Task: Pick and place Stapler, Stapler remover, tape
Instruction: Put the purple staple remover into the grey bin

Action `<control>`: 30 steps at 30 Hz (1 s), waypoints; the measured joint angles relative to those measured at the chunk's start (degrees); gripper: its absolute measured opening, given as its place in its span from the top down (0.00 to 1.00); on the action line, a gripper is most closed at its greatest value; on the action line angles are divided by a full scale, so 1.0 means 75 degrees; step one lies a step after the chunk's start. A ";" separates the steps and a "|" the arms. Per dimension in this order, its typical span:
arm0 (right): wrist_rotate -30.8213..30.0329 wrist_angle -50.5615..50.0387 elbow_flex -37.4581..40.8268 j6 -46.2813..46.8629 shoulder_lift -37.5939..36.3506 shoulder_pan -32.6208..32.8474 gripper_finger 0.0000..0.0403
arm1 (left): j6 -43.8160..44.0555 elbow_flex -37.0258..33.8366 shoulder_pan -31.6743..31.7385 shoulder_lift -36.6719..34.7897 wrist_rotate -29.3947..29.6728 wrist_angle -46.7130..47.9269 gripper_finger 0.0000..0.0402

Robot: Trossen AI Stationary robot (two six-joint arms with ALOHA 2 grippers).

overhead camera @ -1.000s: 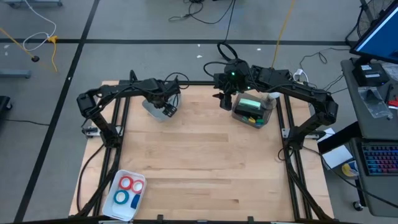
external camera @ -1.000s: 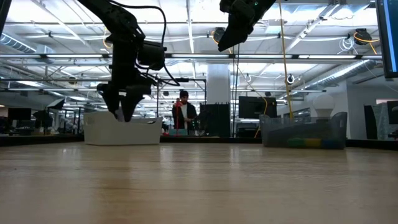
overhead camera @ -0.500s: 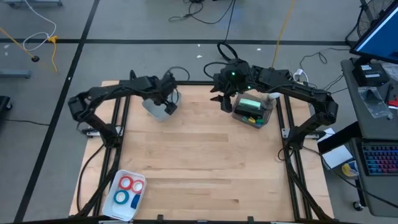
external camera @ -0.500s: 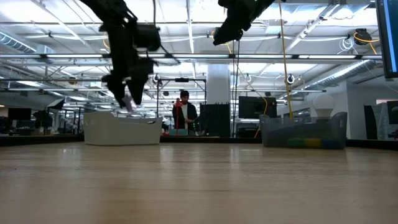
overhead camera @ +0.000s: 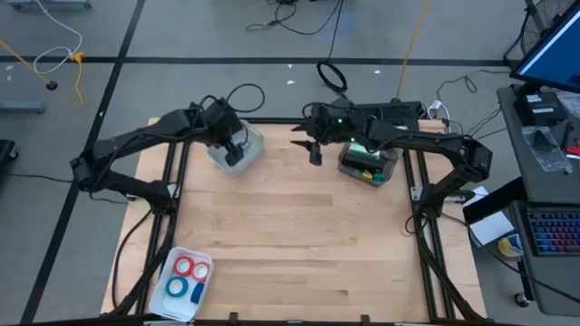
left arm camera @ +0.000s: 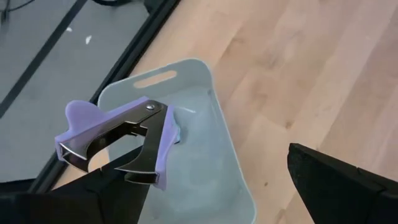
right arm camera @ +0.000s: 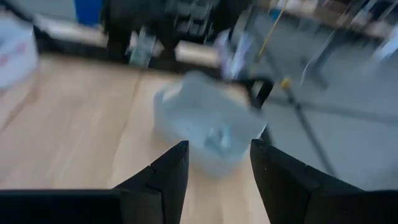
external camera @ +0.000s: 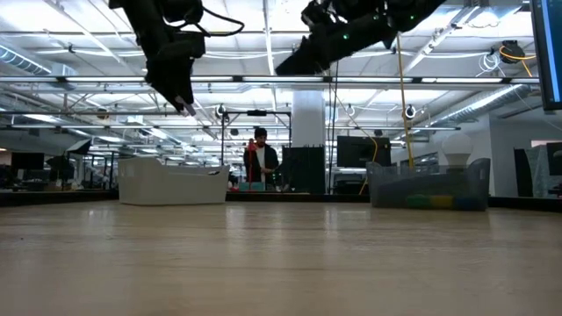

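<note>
While the left gripper [overhead camera: 237,152] hangs above the pale bin [overhead camera: 246,149] at the table's far left, its fingers [left arm camera: 348,186] stand wide apart and grip nothing. In the left wrist view the purple staple remover [left arm camera: 121,142] shows directly ahead of those fingers, over the bin's interior and against the near finger; whether it rests on the bin floor cannot be told.

The right gripper [overhead camera: 314,154] is raised clear of the wooden table [overhead camera: 299,235], between the pale bin and the clear container [overhead camera: 370,161] to its right. Its fingers [right arm camera: 168,174] are parted with nothing between them.

The tape rolls, two red [overhead camera: 191,267] and two blue [overhead camera: 184,290], lie in a white tray [overhead camera: 172,306] at the table's near left corner, well apart from both grippers.
</note>
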State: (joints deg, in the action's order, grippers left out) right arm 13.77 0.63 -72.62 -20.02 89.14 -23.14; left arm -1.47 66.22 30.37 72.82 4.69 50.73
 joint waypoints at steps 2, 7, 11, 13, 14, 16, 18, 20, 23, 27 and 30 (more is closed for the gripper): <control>0.0056 0.0707 0.0053 0.0155 0.0000 -0.0015 0.60 | -0.0027 0.0000 -0.0032 0.0014 0.0000 0.0014 0.09; 0.1006 0.1657 -0.0266 0.0580 0.0637 -0.0152 0.64 | -0.0046 0.0000 -0.0191 0.0143 -0.0002 -0.0277 0.09; 0.1371 0.1683 -0.1029 0.0599 0.1612 -0.0197 0.68 | 0.0029 0.0000 -0.0356 0.0127 -0.0027 -0.0429 0.09; 0.1596 0.1695 -0.1479 0.0612 0.2069 -0.0216 0.70 | 0.0072 0.0000 -0.0412 0.0131 -0.0005 -0.0399 0.09; 0.1607 0.1715 -0.1703 0.0615 0.2278 -0.0216 0.70 | 0.0107 0.0000 -0.0451 0.0131 -0.0023 -0.0395 0.09; 0.1628 0.1719 -0.2078 0.0652 0.2654 -0.0221 0.70 | 0.0212 0.0000 -0.0521 0.0131 -0.0025 -0.0379 0.09; 0.1780 0.1697 -0.2374 0.0733 0.2949 -0.0245 0.70 | 0.0217 0.0000 -0.0587 0.0131 -0.0026 -0.0390 0.09; 0.2029 0.1711 -0.2678 0.0764 0.3257 -0.0256 0.69 | 0.0234 0.0000 -0.0630 0.0131 -0.0006 -0.0395 0.09; 0.2057 0.1696 -0.2910 0.0619 0.3496 -0.0265 0.66 | 0.0273 0.0000 -0.0653 0.0131 -0.0027 -0.0393 0.09; 0.2203 0.1672 -0.3004 0.0386 0.3637 -0.0262 0.63 | 0.0259 0.0000 -0.0647 0.0131 -0.0021 -0.0502 0.09; 0.2196 0.1725 -0.3010 0.0206 0.3625 -0.0200 0.62 | 0.0236 0.0000 -0.0653 0.0131 -0.0024 -0.0719 0.09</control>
State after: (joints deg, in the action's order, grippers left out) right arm 30.24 13.57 -95.20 -18.47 116.33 -24.64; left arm 0.30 66.22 25.47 73.80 4.51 45.34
